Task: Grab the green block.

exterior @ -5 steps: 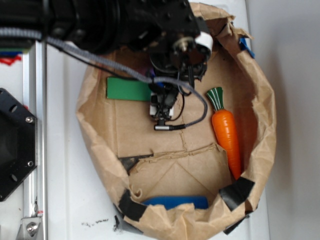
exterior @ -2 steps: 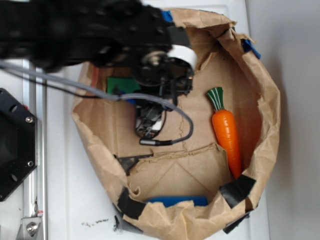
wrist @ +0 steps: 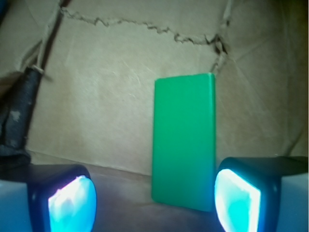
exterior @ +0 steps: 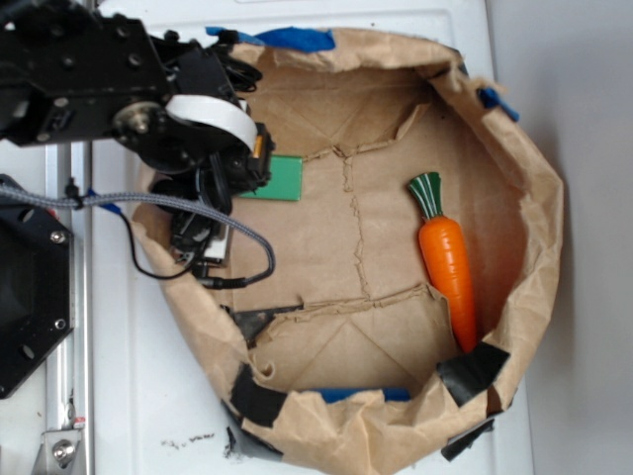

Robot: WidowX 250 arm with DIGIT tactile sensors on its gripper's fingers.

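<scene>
My hand (wrist: 154, 200) is open and holds nothing. The green block (wrist: 183, 142) lies flat on the brown paper bag (exterior: 534, 198), between my two fingers (wrist: 239, 200) but nearer the right one. An orange carrot (exterior: 447, 259) lies far off.

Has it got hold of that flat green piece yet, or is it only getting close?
Only close. Done: the tool is close to the flat bright-green rectangular block, open, its fingers on either side of the near end. Nothing is gripped. Left: line up, descend, close and lift it off the brown paper liner.
</scene>
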